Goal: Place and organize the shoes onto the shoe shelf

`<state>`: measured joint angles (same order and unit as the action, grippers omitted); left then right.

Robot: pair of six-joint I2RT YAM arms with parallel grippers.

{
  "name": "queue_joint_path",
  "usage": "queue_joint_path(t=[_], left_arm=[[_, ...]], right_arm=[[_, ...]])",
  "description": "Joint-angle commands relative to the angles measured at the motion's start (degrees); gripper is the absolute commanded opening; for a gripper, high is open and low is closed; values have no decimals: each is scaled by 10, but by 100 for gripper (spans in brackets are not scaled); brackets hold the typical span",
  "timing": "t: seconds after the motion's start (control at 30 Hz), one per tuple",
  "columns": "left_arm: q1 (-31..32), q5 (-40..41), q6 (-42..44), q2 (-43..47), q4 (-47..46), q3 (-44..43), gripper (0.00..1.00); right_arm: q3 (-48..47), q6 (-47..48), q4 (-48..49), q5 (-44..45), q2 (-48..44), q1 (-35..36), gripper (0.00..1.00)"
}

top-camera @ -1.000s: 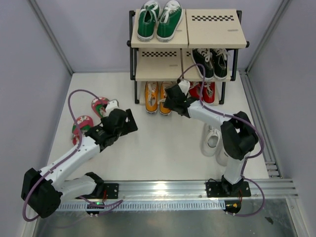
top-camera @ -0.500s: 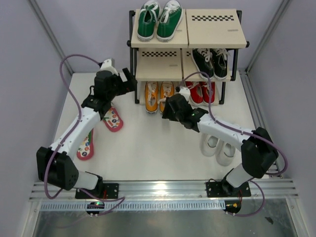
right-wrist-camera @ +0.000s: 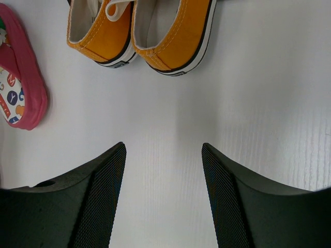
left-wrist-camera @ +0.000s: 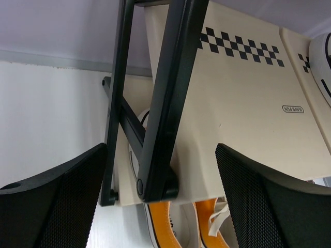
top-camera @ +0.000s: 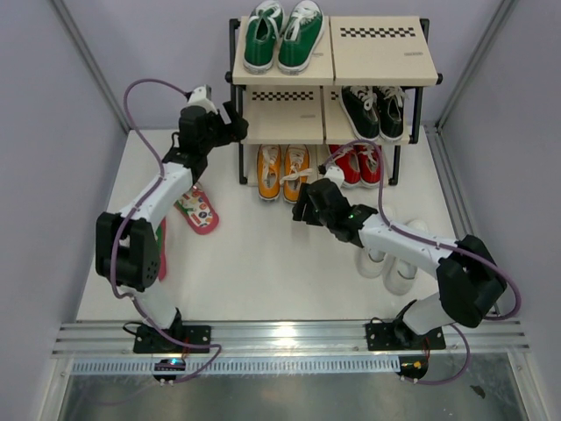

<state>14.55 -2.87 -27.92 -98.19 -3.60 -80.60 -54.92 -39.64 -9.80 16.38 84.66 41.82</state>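
Orange sneakers (top-camera: 282,171) now sit side by side on the left half of the lowest tier of the shoe shelf (top-camera: 377,53), heels toward us. The right hand (right-wrist-camera: 163,147) has backed away from them since a second ago; its fingers stand apart with nothing between, over bare bench (top-camera: 263,272) just in front of the shelf. The left hand (left-wrist-camera: 161,155) has left the pink flip-flops (top-camera: 197,210) and risen to the shelf's left post (left-wrist-camera: 160,103) at the middle tier, its fingers spread wide and carrying nothing. The flip-flops still lie on the bench left of the shelf, one partly hidden by the arm, while the white sneakers (top-camera: 403,274) wait in front of the shelf's right side, under the right arm. We judge one pair shelved and two to go, with free boards left of the black sneakers (top-camera: 375,110) and right of the green sneakers (top-camera: 280,35); red sneakers (top-camera: 361,162) fill the remaining bottom spot. The orange uppers look like woven canvas over white rubber soles with a dark stripe and soft white laces. The flip-flops are flat pink foam with printed insoles. The shelf has smooth beige boards with checker strips on black metal tube.
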Motion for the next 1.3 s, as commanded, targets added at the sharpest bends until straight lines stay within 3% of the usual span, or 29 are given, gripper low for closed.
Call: queue_joint_path(t=[0.0, 0.2, 0.23, 0.4, 0.47, 0.87, 1.0, 1.27], left_arm=[[-1, -3, 1, -23, -55, -41, 88], [-2, 5, -17, -42, -84, -47, 75], [-1, 4, -23, -43, -86, -47, 68], [-1, 15, -40, -34, -111, -26, 50], [-1, 23, -55, -27, -122, -17, 35], [-1, 11, -49, -48, -99, -38, 33], [-1, 6, -71, -39, -77, -34, 24], [5, 2, -107, 16, -70, 28, 22]], right_arm=[[7, -13, 50, 26, -37, 0, 65], [5, -20, 41, 34, -25, 0, 65], [8, -23, 41, 34, -22, 0, 65], [8, -39, 40, 39, -6, 0, 65], [7, -40, 40, 38, -4, 0, 65], [7, -49, 22, 49, 0, 0, 65], [8, -59, 25, 59, -5, 1, 65], [11, -8, 53, 46, 6, 0, 65]])
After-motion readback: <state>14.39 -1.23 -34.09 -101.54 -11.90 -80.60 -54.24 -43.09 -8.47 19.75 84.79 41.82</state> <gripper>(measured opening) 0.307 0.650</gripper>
